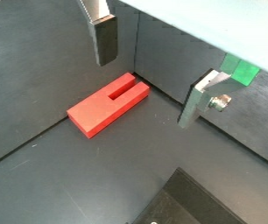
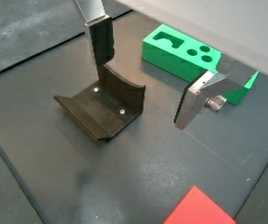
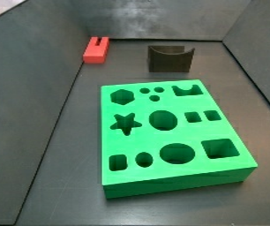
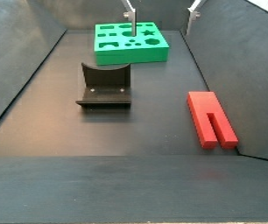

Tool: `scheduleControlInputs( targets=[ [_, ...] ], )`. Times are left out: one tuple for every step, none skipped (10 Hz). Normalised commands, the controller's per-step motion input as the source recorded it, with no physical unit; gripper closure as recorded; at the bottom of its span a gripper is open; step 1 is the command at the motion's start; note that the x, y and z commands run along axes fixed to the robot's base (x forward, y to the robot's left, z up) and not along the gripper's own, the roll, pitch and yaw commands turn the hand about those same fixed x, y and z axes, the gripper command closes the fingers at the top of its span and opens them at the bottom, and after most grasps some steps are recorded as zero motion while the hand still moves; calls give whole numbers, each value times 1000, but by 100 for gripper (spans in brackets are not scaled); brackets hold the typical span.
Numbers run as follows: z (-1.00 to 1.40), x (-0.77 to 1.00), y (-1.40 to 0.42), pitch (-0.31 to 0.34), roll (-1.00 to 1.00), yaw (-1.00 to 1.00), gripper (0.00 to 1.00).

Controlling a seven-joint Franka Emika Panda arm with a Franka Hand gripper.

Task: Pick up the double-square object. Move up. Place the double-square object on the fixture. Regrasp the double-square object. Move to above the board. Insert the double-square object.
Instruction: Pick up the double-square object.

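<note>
The double-square object (image 1: pixel 107 105) is a red block lying flat on the dark floor near a wall corner, its notched end toward the wall; it also shows in both side views (image 3: pixel 97 49) (image 4: pixel 211 118). The dark fixture (image 2: pixel 102 107) (image 3: pixel 169 57) (image 4: pixel 103 85) stands off to one side of it. My gripper (image 1: pixel 151 74) (image 2: pixel 148 79) hangs open high above the floor with nothing between its fingers. In a side view only the fingertips (image 4: pixel 130 13) show, at the upper edge over the board.
Dark walls (image 3: pixel 138 18) (image 4: pixel 236 52) close in the floor on the sides. The red block lies close to one wall's foot (image 1: pixel 160 61). The board has many shaped cut-outs in its top.
</note>
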Motion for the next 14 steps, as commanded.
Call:
scheduleControlInputs(
  targets=[
    [-97, -383, 120, -11, 0, 0, 0],
    [-160, -577, 266, -17, 0, 0, 0],
    [-269, -631, 380, -64, 0, 37, 0],
    [-369, -603, 423, -79, 0, 51, 0],
    [-460, -589, 409, -96, 0, 0, 0],
    [-597, -514, 323, -96, 9, 0, 0],
    [-723, -557, 260, -137, 17, 0, 0],
    [-874, -494, 171, -150, 24, 0, 0],
    [-954, -243, 103, -161, 27, 0, 0],
    [-920, -3, 60, -153, 20, -43, 0],
    [-989, 0, 0, -123, 47, -40, 0],
    [-1000, 0, 0, -111, 64, -17, 0],
    [-1000, -80, 0, -89, 94, 0, 0],
    [-1000, -151, 0, -86, 93, 0, 0]
  ],
)
